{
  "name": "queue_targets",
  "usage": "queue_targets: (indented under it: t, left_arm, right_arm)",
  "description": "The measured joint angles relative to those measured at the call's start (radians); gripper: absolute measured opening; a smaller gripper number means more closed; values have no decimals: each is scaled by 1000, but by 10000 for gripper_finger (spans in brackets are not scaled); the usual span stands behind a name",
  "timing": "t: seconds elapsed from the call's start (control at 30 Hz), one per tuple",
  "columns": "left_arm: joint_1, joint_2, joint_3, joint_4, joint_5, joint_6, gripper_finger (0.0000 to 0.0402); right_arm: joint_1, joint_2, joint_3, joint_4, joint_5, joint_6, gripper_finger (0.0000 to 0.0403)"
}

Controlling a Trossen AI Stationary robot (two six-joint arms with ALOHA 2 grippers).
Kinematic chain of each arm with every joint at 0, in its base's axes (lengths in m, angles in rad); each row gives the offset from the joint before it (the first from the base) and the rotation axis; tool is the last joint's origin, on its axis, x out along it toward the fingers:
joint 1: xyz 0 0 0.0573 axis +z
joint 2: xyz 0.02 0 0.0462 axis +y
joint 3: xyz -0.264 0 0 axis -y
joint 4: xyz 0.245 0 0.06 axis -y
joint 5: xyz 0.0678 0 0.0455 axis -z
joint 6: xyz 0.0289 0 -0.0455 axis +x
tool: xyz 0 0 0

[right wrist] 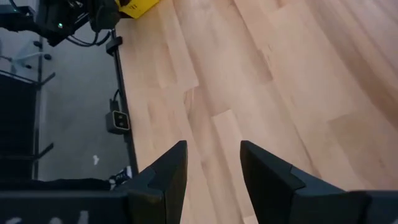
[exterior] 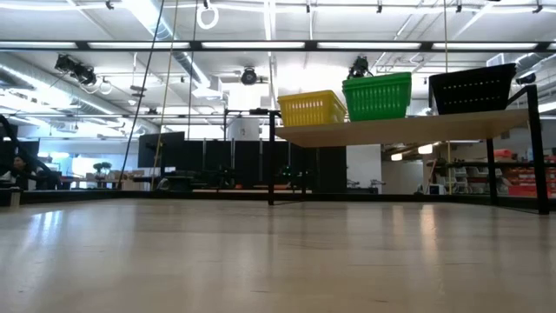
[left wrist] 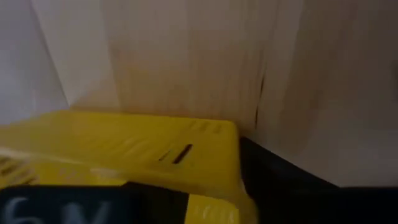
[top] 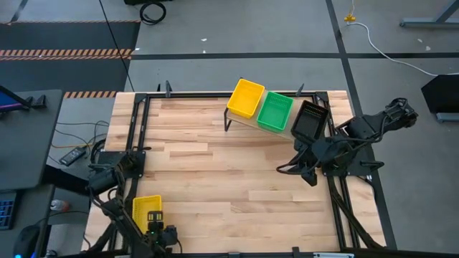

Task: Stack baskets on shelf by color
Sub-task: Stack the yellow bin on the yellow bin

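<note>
You're mid-pickup: left gripper [top: 159, 233] sits at the loose yellow basket [top: 147, 211] near the table's front-left; can't tell if it's pinching yet. Right gripper [right wrist: 212, 167] spread, empty. Next: lift w/ firm hold, carry to yellow stack [top: 246, 98] on shelf [exterior: 408, 129].

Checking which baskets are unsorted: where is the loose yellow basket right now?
In the high view, the loose yellow basket sits at the table's near-left corner, at the left gripper, far from the shelf.
</note>
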Motion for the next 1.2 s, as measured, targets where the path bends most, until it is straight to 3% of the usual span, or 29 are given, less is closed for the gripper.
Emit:
queue_targets:
  t: [0.37,0.53,0.8,1.2]
  left_arm:
    - [125,-5,2,163,-131,-3,9]
    - [180,-4,9,204,-203,26,9]
    - [277,-2,63,256,-258,197,6]
    - [441,-5,244,165,-319,516,4]
  right_arm:
    - [24,0,0,0,-1,125,154]
    - [24,0,0,-1,-1,202,154]
    - [46,4,0,-1,-4,260,154]
    - [80,52,0,-22,-28,272,154]
